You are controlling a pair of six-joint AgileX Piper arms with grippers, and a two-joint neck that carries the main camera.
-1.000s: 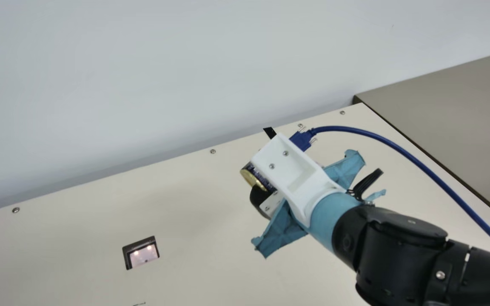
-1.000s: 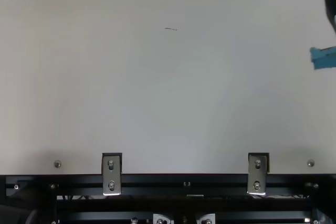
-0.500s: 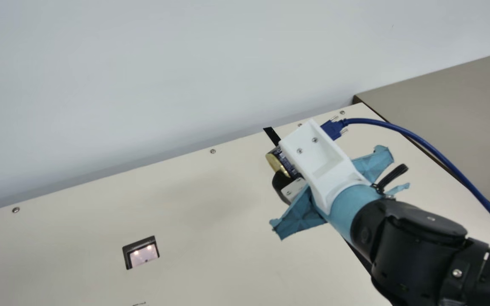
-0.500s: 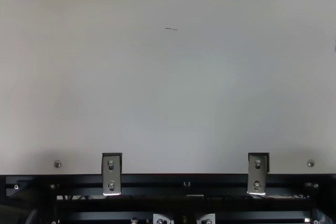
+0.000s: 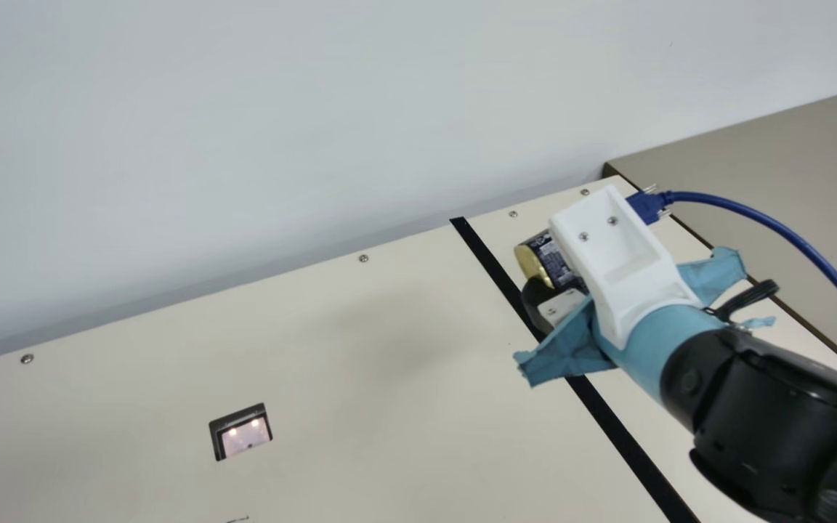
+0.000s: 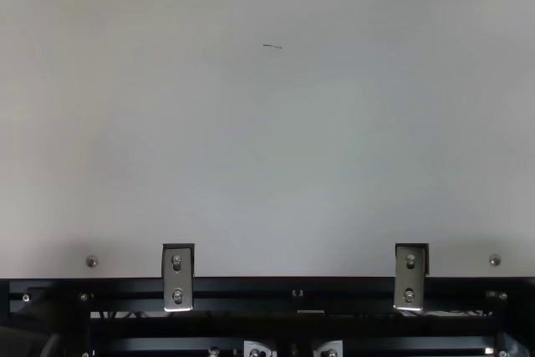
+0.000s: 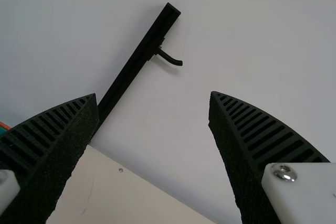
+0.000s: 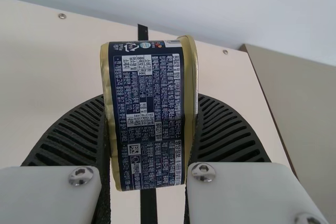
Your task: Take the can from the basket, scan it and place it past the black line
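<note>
Main view, right arm reaching out aslant over cream table, right gripper closed to the width of one navy-and-gold can, can held between its ribbed fingers, black line behind can in right wrist view, left gripper wide open, left wrist view.

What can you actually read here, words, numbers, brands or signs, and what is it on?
Can in the right gripper: rows of white print, too small to quote.
Same can, one end: small symbols, wording too small to read.
</note>
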